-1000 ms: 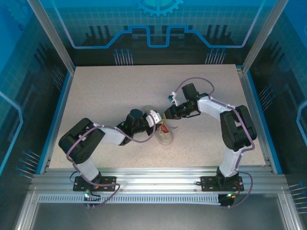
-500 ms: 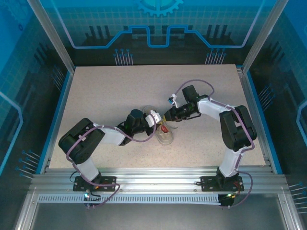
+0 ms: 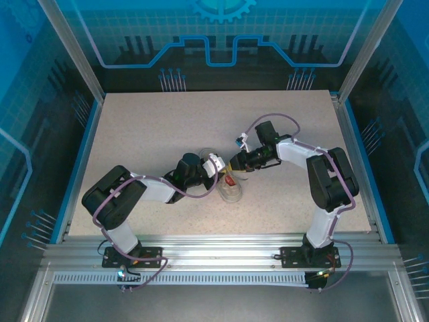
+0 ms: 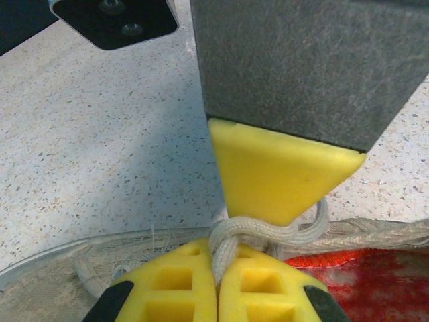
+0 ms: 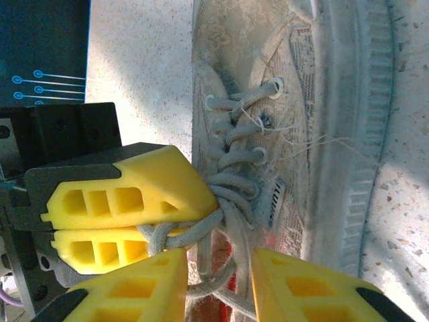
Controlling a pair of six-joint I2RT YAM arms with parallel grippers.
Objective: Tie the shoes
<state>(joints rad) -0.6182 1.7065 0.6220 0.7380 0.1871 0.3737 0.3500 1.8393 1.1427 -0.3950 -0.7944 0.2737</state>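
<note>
The sneaker (image 3: pixel 232 190) lies on the table (image 3: pixel 147 134), with its red patch (image 4: pixel 362 268) showing inside. Over its tongue the white laces (image 5: pixel 236 137) are crossed and gathered in a loose bundle. The left gripper (image 4: pixel 218 272), just above the sneaker's opening, has its jaws pressed together on a strand of the laces. The right gripper (image 5: pixel 219 282) is at the sneaker's other side. Its jaws stand apart with lace strands between them, and it seems to pinch nothing, though the view there is crowded. If these jaws close on the wrong strand, or on two together, the pull may tangle the knot. A hard pull may also drag the light sneaker.
</note>
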